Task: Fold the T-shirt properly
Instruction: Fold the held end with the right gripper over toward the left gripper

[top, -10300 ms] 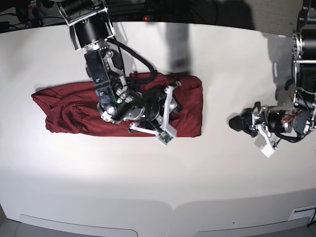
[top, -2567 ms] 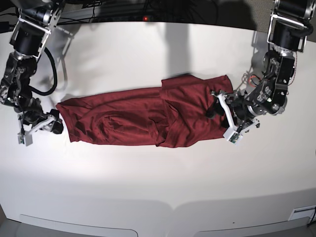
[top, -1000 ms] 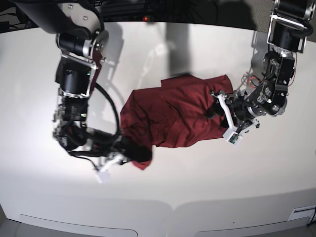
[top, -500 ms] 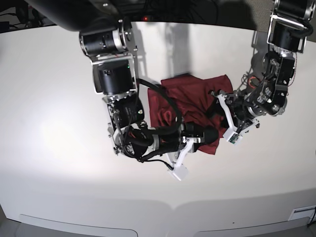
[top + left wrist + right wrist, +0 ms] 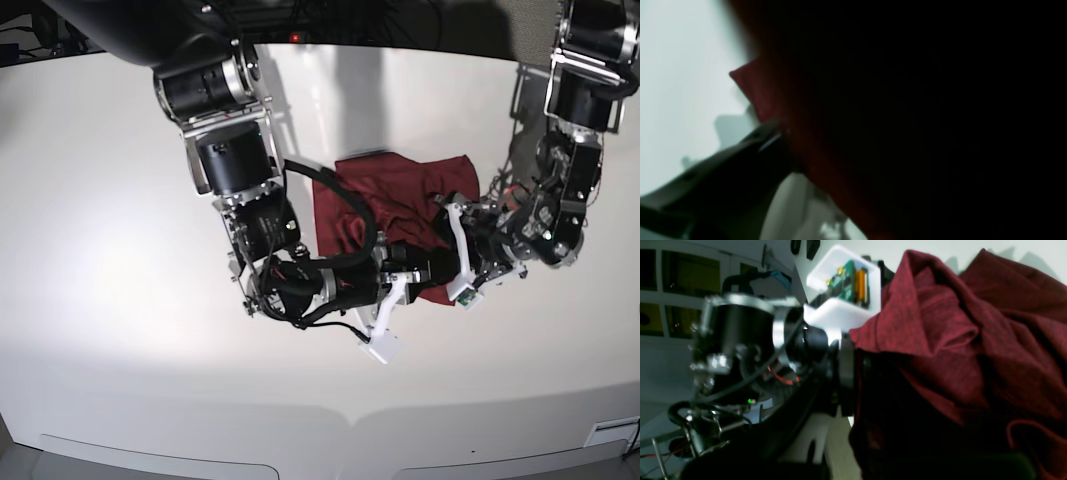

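Both arms are built of black cylindrical segments joined by silver-grey brackets; the right arm (image 5: 235,170) carries thick black cables looping along its side; its wrist ends in a white plastic camera housing (image 5: 381,347); the left arm (image 5: 573,110) shows thin red wires near its wrist and a matching white housing (image 5: 843,283), open at 1 side to show a green circuit board with an orange ribbon connector; a small green light glows on its body.

No readable text, label, brand, number or sign appeared in any view. The green circuit board (image 5: 848,281) in its white housing showed only blurred parts, and the maroon T-shirt (image 5: 395,195) was plain, with no print.
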Controlling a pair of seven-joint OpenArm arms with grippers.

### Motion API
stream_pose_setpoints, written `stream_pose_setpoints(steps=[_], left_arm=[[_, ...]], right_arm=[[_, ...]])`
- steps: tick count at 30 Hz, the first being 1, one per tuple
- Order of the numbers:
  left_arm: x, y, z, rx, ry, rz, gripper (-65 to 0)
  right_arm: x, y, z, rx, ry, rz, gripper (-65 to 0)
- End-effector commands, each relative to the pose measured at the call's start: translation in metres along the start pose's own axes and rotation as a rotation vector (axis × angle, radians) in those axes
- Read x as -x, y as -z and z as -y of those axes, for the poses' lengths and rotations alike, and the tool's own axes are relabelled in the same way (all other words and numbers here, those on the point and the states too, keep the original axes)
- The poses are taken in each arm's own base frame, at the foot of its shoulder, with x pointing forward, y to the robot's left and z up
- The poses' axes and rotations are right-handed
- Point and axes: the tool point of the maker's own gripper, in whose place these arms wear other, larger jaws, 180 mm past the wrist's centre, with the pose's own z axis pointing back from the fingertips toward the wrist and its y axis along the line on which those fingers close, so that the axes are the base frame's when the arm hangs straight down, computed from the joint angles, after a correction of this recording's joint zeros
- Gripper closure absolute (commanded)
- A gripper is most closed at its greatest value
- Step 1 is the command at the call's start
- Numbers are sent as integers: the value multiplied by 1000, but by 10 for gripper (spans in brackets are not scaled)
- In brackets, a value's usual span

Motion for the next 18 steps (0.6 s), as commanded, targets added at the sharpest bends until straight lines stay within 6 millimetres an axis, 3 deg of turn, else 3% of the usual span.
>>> stream_pose_setpoints(steps=[1,10,18], left_arm=[[-22,-11,-19,-44,19,45,-350],[-53,-59,-97,-244,106,8,-350],[-40,-63,-99,-224,73,-26,-350]], right_arm=[[-25,0,-17,-44,-46,49,0],[-29,0,-17,-45,-45,76,0],[-42,3,-20,-49,-55,148,0]])
